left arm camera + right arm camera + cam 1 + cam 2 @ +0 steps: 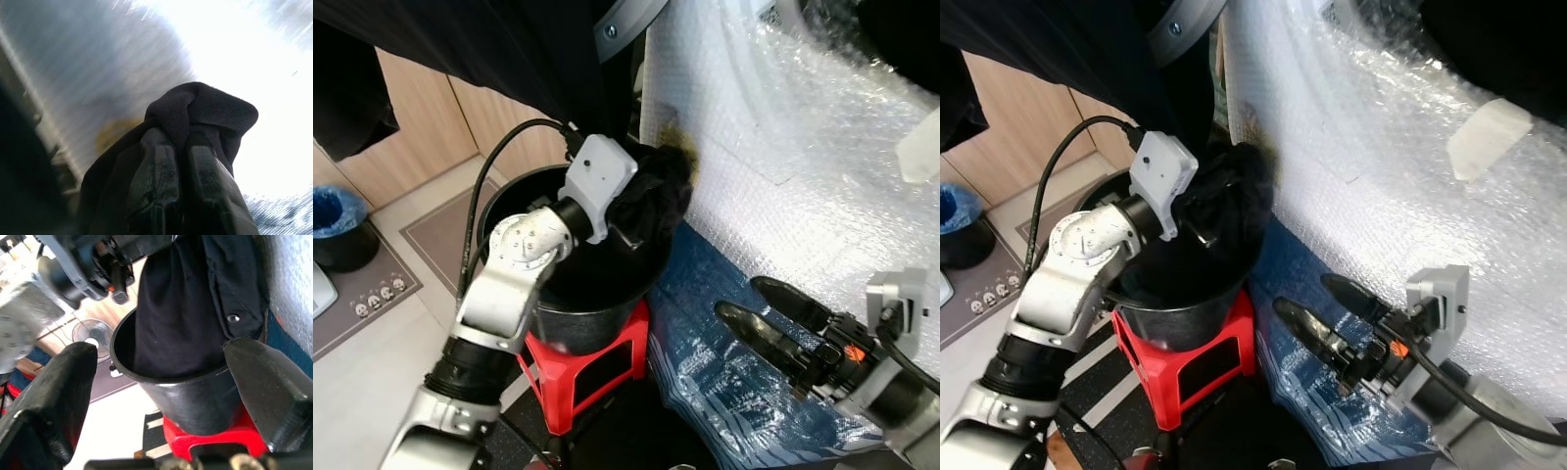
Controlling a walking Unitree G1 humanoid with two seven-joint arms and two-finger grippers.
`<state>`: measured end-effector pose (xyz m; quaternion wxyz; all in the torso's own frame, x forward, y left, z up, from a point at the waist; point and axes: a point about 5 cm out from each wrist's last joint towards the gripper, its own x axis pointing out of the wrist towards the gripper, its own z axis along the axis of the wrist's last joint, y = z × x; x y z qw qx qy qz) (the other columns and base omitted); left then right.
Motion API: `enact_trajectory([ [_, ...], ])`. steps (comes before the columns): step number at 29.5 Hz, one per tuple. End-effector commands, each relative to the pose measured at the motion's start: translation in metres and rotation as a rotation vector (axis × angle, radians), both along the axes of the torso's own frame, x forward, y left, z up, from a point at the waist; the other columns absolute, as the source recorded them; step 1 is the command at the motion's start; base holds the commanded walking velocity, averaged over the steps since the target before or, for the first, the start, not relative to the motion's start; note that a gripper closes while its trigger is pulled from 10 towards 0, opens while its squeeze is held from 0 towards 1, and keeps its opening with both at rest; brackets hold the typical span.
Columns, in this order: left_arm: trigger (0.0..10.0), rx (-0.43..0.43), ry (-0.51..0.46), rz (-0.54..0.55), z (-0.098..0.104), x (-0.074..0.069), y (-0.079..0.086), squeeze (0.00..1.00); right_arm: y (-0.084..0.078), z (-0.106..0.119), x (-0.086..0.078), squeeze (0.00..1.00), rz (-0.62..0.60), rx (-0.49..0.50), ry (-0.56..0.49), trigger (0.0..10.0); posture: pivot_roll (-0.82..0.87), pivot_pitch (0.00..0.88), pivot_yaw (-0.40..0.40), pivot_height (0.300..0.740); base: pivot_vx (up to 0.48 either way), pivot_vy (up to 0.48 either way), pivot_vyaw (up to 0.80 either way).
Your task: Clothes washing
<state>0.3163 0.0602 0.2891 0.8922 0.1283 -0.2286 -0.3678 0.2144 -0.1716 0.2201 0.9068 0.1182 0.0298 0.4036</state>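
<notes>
A black garment [656, 196] bulges over the far rim of a black bucket [587, 313] that stands on a red stool [582, 377]. My left gripper [181, 147] is shut on a fold of that black garment [205, 110], held just above the bucket next to the bubble-wrapped washer front [803, 127]. Seen from the right wrist, the garment [181, 308] hangs down into the bucket [195, 396]. My right gripper [749, 299] is open, low and to the right of the bucket, with nothing between its fingers.
Bubble wrap covers the machine on the right, with blue plastic sheet [724, 382] below it. Dark cloth [460, 49] hangs across the top. A bin with a blue liner [337, 220] and a printed mat [377, 294] sit on the floor at left.
</notes>
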Motion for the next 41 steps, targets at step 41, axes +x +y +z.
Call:
enact_trajectory([
  [41,10.0,-0.181,-0.010,-0.216,0.057,-0.023,-0.059,0.00,-0.028,-0.032,0.041,0.00,-0.046,-0.137,-0.095,10.0,-0.15,0.042,0.061,0.740,0.000,0.000,0.00],
])
